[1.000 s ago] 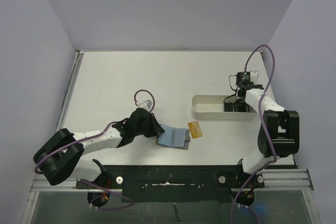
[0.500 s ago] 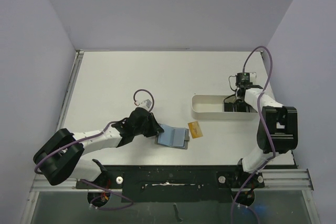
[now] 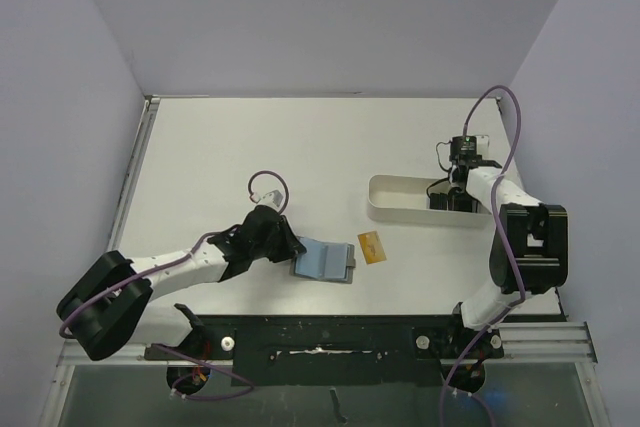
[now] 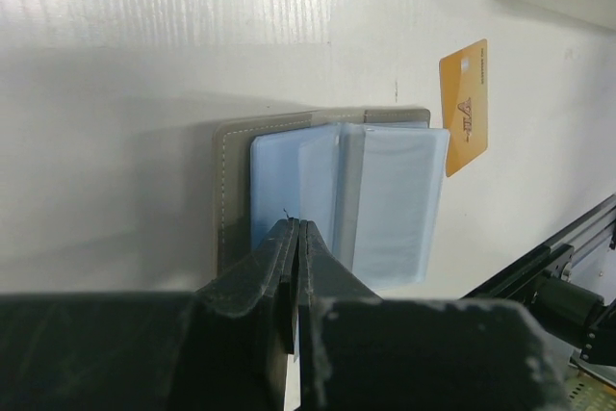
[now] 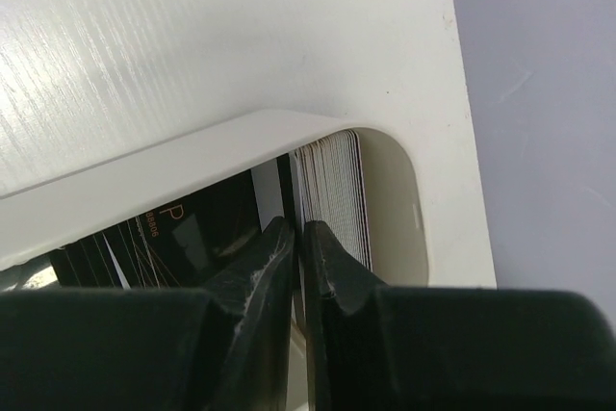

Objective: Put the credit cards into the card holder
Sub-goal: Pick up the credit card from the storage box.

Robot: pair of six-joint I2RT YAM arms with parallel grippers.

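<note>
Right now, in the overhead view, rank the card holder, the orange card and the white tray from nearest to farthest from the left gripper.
1. card holder: lying open, right at the fingertips of the left gripper.
2. orange card: on the table just past the holder's right edge.
3. white tray: farther right and farther back, by the right arm.

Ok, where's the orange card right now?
Top view, centre: orange card flat on the table, just right of the open card holder, below the white tray.
</note>
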